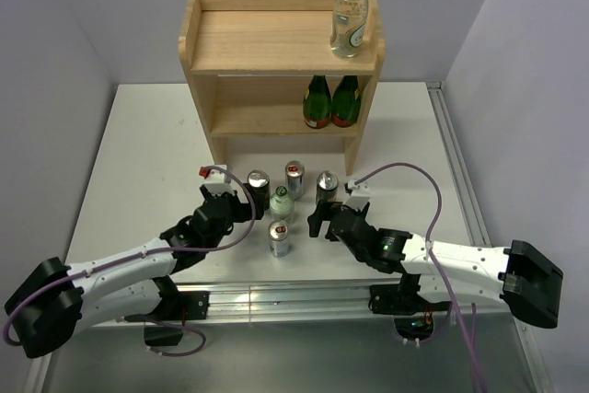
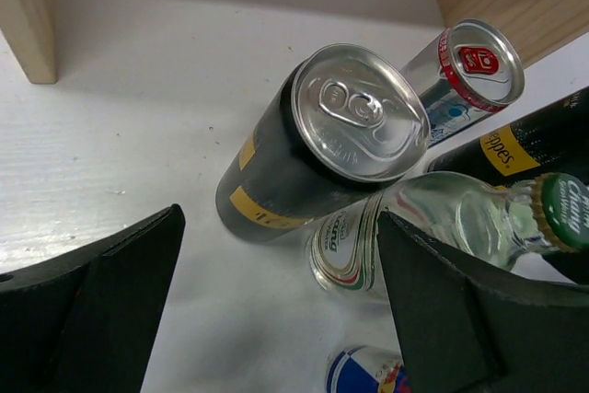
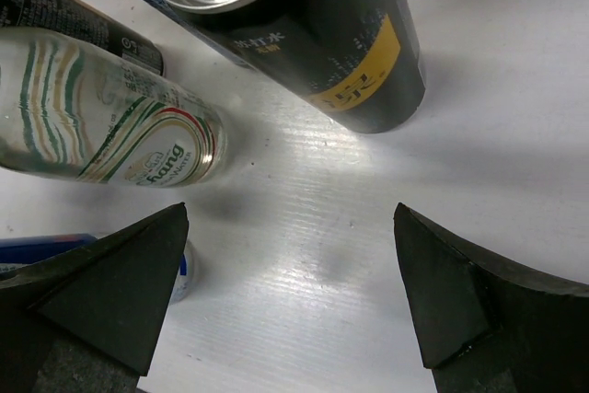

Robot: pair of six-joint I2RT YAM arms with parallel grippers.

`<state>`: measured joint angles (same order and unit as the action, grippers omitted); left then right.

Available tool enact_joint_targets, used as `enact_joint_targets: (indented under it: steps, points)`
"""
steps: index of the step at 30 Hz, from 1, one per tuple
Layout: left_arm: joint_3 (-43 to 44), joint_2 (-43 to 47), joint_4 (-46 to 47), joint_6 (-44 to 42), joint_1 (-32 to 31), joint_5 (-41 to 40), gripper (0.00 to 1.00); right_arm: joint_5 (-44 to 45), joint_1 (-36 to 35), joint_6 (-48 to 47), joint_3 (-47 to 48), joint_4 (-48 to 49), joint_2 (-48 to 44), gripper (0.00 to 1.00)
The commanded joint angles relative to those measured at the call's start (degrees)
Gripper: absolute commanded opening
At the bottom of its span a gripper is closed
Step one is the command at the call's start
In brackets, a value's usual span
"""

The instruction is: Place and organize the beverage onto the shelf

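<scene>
White table (image 1: pixel 138 158), wooden shelf (image 1: pixel 267 67), pale lilac walls (image 1: pixel 74 6)

1. Two dark green bottles (image 1: pixel 317 103) with red labels stand upright, side by side, towards the back.
2. A white table (image 1: pixel 138 154) lies beneath everything.
3. A metal rail (image 1: pixel 276 298) runs along the table's near edge.
4. Pale grey walls (image 1: pixel 83 16) enclose the table.
</scene>
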<state>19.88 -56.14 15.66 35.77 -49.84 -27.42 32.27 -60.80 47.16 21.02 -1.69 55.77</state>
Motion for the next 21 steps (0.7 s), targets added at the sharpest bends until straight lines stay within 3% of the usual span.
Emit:
enact_joint_targets:
  steps: [1, 9, 21]
  points:
    - [0.34, -5.02, 8.41, -1.23, -0.52, -1.67, 0.93, 1.21, 0.41, 0.92, -0.89, -0.68, -1.71, 1.0]
    - [2.62, -21.1, 18.69, -2.89, -0.52, -3.96, 0.95, 1.04, 0.5, 0.83, -1.41, -1.12, -3.56, 1.0]
    - [2.97, -32.35, 33.82, -5.97, -0.52, -9.49, 0.92, 0.07, 0.5, 1.62, -4.75, -1.03, -8.04, 1.0]
